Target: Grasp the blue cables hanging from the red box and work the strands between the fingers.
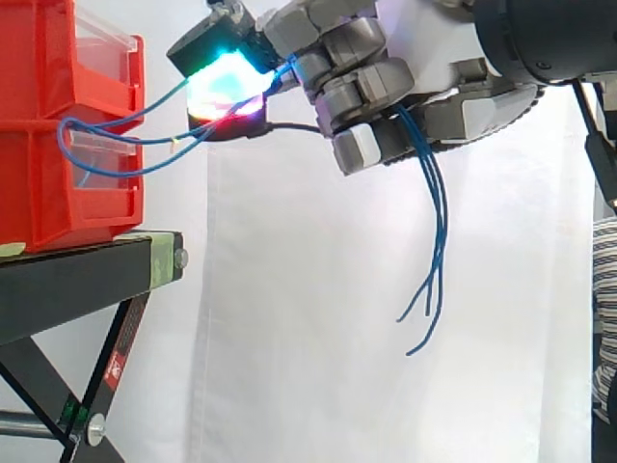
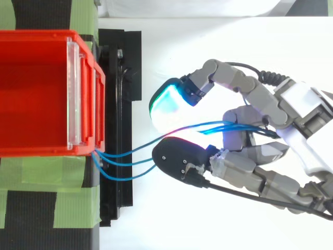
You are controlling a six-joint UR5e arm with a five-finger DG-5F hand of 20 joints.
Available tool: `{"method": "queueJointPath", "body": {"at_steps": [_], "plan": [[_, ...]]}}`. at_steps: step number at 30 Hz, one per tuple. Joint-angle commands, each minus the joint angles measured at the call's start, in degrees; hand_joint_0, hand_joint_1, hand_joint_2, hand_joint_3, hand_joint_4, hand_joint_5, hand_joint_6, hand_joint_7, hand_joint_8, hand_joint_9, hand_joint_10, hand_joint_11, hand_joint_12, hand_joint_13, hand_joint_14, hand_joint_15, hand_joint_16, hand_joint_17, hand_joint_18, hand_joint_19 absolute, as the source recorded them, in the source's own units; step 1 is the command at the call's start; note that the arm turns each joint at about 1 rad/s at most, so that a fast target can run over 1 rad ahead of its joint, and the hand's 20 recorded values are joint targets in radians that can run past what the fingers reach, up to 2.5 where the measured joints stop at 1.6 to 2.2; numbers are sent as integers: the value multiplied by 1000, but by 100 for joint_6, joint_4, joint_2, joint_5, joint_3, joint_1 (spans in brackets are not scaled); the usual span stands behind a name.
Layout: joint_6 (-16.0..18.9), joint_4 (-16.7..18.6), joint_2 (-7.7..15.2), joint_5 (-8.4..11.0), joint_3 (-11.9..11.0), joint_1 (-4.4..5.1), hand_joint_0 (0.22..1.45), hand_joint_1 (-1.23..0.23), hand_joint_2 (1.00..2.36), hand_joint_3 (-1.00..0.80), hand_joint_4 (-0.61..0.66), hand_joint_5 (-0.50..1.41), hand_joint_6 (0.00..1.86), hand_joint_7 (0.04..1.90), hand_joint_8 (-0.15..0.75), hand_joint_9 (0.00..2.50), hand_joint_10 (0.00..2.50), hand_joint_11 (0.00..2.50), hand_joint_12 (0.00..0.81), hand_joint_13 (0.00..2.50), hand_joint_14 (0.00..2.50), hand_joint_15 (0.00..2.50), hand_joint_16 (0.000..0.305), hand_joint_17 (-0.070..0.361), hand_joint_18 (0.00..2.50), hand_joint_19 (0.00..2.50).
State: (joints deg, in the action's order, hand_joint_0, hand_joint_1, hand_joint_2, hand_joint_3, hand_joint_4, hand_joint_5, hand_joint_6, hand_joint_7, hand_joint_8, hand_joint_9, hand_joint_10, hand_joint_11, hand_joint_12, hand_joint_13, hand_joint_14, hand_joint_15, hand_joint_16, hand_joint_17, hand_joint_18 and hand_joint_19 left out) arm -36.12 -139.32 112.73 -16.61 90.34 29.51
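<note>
Thin blue cables (image 1: 125, 125) leave the front of the stacked red bins (image 1: 58, 125) and run right into my hand (image 1: 376, 96). My fingers are curled round the strands, and a glowing pad (image 1: 227, 82) presses on them near the bins. Beyond the palm the loose ends (image 1: 434, 251) hang down and splay out. From above, the blue cables (image 2: 135, 153) cross from the red bin (image 2: 36, 94) between two fingertips (image 2: 169, 101) and pass into my hand (image 2: 270, 151).
The bins stand on a black stand (image 1: 87, 280) with green tape on its top (image 2: 47, 192). A white curtain hangs behind. A person's striped sleeve (image 1: 604, 289) shows at the right edge.
</note>
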Motion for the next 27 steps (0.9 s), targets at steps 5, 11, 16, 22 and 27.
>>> {"method": "queueJointPath", "body": {"at_steps": [5, 11, 16, 22, 27], "plan": [[18, 10, -5, 0, -8, -7, 1302, -688, 1018, 14, 117, 88, 399, 1221, 384, 987, 2500, 2500, 419, 1081, 2500, 1644, 46, 104, 1462, 1184], [202, 318, -5, -26, 1, -7, 1058, -684, 1021, -440, 191, 36, 638, 1166, 384, 987, 2500, 2500, 419, 1081, 2500, 1644, 46, 104, 1462, 1184], [492, 344, -5, -62, 1, 2, 865, -624, 1011, -732, 244, -21, 686, 1163, 384, 987, 2500, 2500, 419, 1081, 2500, 1644, 46, 104, 1462, 1184], [606, 326, -5, -202, 1, 10, 860, -590, 1007, -853, 253, 9, 863, 1113, 384, 987, 2500, 2500, 419, 1081, 2500, 1644, 46, 104, 1462, 1184], [589, 309, 4, -246, 1, 10, 882, -594, 1007, -849, 257, 30, 878, 1119, 384, 987, 2500, 2500, 419, 1081, 2500, 1644, 46, 104, 1462, 1184]]}}
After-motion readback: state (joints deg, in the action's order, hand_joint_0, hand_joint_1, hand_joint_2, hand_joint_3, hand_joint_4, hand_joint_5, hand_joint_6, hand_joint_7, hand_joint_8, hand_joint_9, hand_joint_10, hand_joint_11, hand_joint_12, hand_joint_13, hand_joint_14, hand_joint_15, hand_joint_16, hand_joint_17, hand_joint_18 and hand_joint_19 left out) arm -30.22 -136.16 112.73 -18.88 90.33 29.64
